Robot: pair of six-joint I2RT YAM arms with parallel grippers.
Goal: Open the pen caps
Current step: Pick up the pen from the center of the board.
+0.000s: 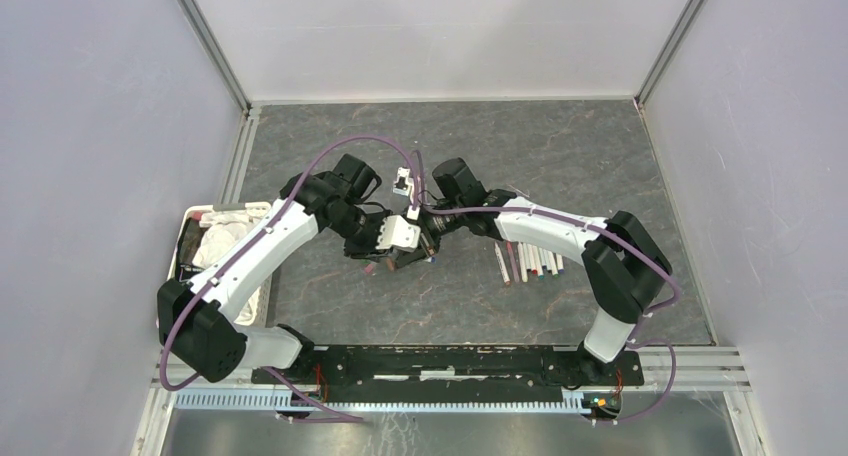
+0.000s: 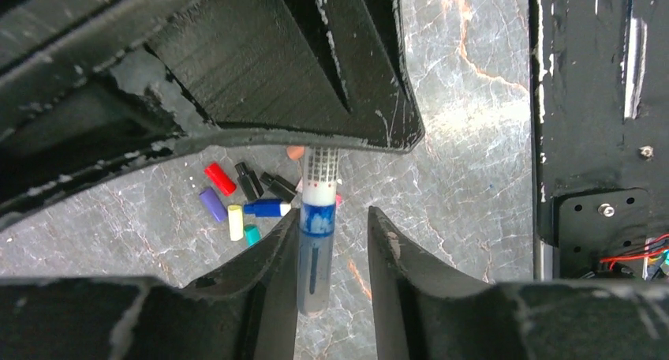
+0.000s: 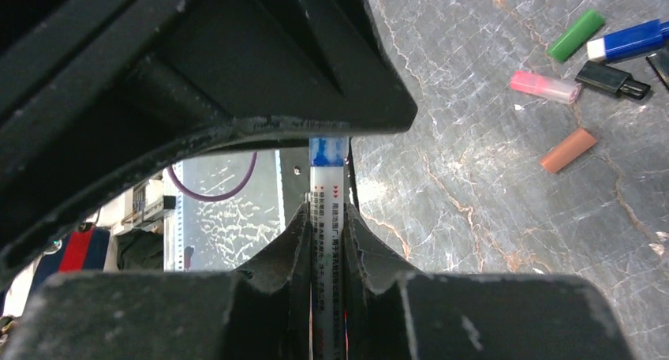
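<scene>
The right gripper (image 3: 327,214) clamps the pen (image 3: 325,188); the left gripper (image 2: 333,215) sits narrowly apart around its blue cap (image 2: 315,257). Next: squeeze the cap and pull apart.

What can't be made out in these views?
Left wrist: the barrel's far end hides behind the right gripper.
Right wrist: the pen's cap end, mostly behind the left gripper.
Top external: the pen, under both grippers; loose caps, too small.
</scene>
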